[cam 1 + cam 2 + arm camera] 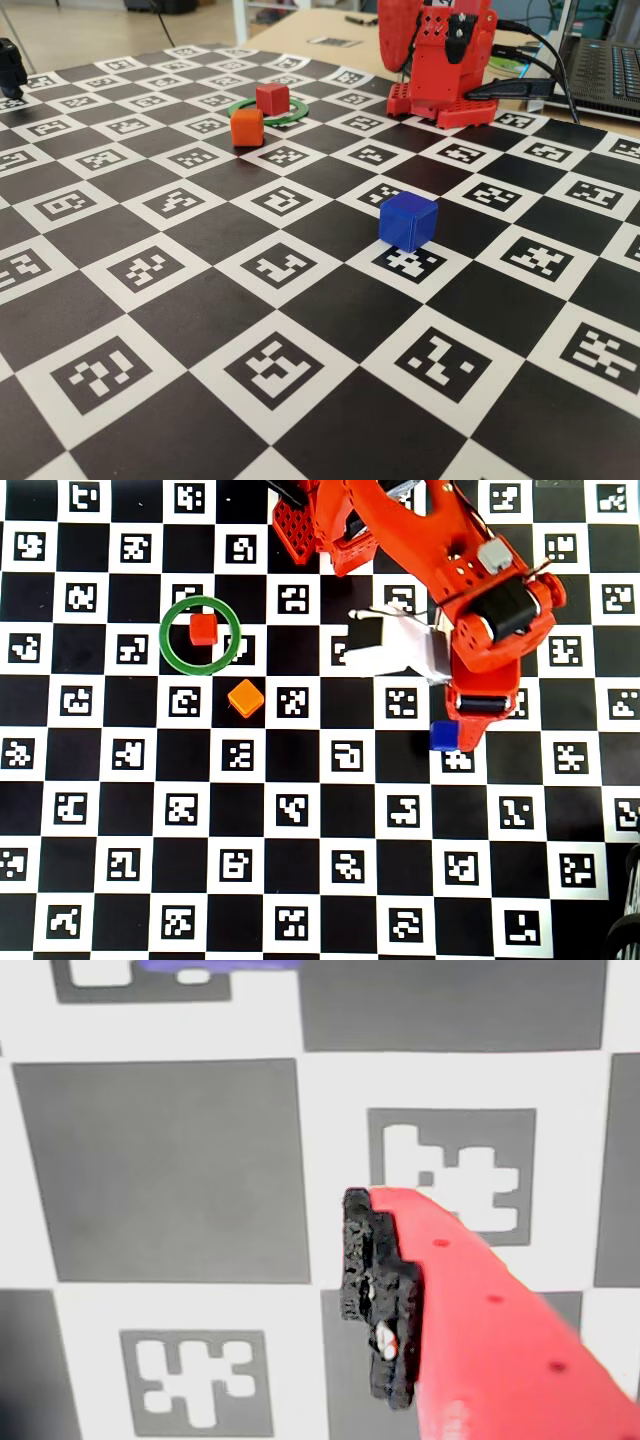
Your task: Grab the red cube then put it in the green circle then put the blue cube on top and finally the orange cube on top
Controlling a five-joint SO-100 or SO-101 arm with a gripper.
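The red cube [271,98] [203,629] rests inside the green circle [300,112] [167,652], toward its upper edge in the overhead view. The orange cube [247,127] [245,698] sits just outside the ring. The blue cube [408,220] [441,736] stands alone on the mat, with my gripper [463,720] hanging over its right side and partly covering it. In the wrist view only one red finger with its black pad [378,1300] shows. The space to its left is empty, and the blue cube is a sliver [215,964] at the top edge.
The arm's red base [440,85] stands at the back of the checkered marker mat [300,330]. A laptop [610,60] and cables lie at the back right. A small black object [10,68] sits at the far left edge.
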